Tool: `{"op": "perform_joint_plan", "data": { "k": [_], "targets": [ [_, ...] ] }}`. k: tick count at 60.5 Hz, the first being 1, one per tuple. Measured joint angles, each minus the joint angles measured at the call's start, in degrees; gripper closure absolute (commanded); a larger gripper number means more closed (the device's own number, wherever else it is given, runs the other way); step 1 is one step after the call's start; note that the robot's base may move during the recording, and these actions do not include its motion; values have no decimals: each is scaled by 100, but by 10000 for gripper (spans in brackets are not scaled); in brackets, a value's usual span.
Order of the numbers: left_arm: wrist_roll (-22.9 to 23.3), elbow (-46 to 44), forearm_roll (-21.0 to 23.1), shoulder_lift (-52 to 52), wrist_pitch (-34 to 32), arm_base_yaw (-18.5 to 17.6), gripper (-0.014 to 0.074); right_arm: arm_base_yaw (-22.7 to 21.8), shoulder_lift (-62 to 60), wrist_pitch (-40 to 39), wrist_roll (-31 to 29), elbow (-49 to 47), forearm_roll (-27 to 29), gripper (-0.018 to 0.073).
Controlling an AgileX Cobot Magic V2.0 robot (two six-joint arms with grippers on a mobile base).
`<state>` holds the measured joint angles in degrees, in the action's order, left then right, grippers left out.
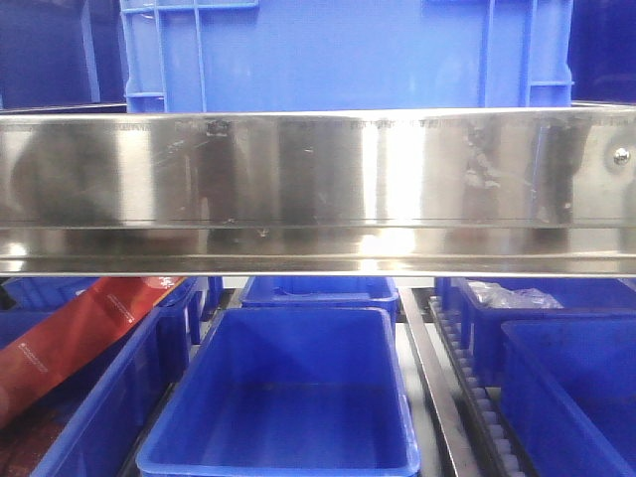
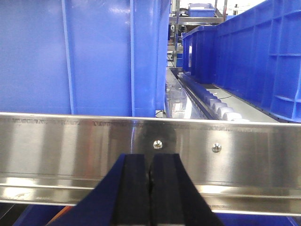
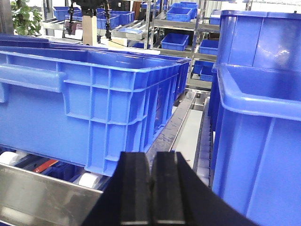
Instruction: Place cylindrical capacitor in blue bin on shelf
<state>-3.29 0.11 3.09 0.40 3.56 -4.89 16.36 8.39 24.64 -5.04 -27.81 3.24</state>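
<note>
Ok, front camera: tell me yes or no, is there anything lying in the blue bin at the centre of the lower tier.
No: the centre blue bin below the shelf's steel rail shows only its bare blue floor.

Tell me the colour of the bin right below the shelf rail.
Blue bin, seemingly empty; exterior front view shows it best.

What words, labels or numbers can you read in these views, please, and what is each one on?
None can be read.
Red package, lower left of the front view: small pale print along it, too blurred to read.
Shelf front rail: only reflections and screws, no lettering.
Blue bins: no labels visible.
</note>
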Motion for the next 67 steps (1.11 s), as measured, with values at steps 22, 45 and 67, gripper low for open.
{"op": "perform_joint_plan", "data": {
  "k": [22,45,67],
  "targets": [
    [-10,0,0,0,0,0,708,-123,0,-94,0,0,0,641],
    [-10,0,0,0,-9,0,708,-1605,-549,-1247,0,1400,151,641],
    [-10,0,0,-14,-33,0,708,-1664,-813,-1852,0,2775,334,641]
  ]
}}
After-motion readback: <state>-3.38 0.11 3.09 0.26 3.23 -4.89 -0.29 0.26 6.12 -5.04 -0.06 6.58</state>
